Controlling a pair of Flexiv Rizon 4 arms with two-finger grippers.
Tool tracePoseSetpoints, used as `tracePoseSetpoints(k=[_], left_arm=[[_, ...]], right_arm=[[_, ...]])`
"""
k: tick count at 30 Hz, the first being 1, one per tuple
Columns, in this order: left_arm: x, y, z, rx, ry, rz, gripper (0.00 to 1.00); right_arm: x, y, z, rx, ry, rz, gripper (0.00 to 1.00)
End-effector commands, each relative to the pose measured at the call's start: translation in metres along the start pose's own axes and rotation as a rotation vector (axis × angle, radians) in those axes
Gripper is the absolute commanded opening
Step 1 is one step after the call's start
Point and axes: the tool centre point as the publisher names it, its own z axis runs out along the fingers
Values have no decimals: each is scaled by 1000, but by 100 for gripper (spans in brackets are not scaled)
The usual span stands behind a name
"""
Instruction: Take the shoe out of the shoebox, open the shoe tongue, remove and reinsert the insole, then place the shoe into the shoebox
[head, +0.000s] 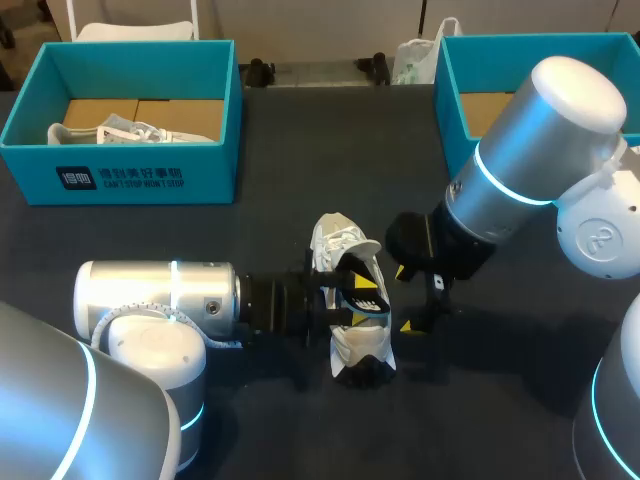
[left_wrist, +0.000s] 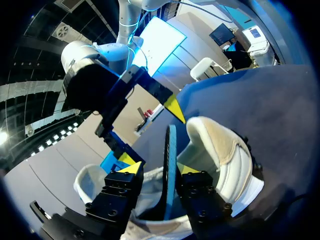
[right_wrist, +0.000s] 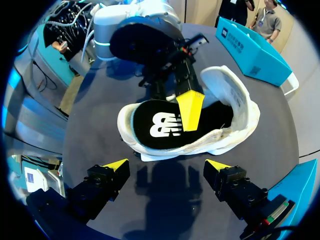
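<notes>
Out of the box, the white shoe (head: 347, 246) stands upright mid-table (head: 150, 235), opening facing up, black insole (right_wrist: 160, 122) showing inside. The left hand (left_wrist: 156, 169) is clamped across it: one yellow fingertip (right_wrist: 190, 110) flat on the insole, the other under it. The right hand (right_wrist: 167, 167) hovers just beside the shoe, spread wide, holding nothing. A teal shoebox (head: 130, 170) sits at the table's far left.

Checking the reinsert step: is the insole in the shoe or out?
Partly in: the insole lies in the shoe, but one edge stands up above it, not seated flat.
</notes>
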Motion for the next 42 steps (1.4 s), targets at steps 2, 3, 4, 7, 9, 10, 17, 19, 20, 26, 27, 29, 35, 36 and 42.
tracePoseSetpoints(k=[2,3,4,7,9,10,17,19,20,26,27,29,35,36,42], left_arm=[[2,-14,-12,15,4,-8,42],[3,-15,-12,21,7,-12,41],[3,-16,-11,21,9,-6,38],[4,-18,-9,26,14,10,0],[5,-17,-7,35,17,30,0],[6,-17,-7,39,16,44,0],[7,4,-1,52,32,81,0],[6,11,2,31,34,69,0],[6,14,3,18,34,64,0],[7,19,3,-4,48,38,0],[6,17,1,-6,47,36,0],[6,12,-4,5,48,14,0],[1,-2,-15,17,54,-11,42],[1,-4,-16,19,56,-14,45],[1,-14,-21,24,99,-37,47]], right_arm=[[0,0,1,0,-1,0,100],[0,0,1,0,-1,0,100],[0,0,1,0,-1,0,100],[0,0,1,0,-1,0,100],[0,0,1,0,-1,0,100],[0,0,1,0,-1,0,100],[0,0,1,0,-1,0,100],[0,0,1,0,-1,0,100],[0,0,1,0,-1,0,100],[0,0,1,0,-1,0,100],[0,0,1,0,-1,0,100],[0,0,1,0,-1,0,100],[0,0,1,0,-1,0,100],[0,0,1,0,-1,0,100],[0,0,1,0,-1,0,100]])
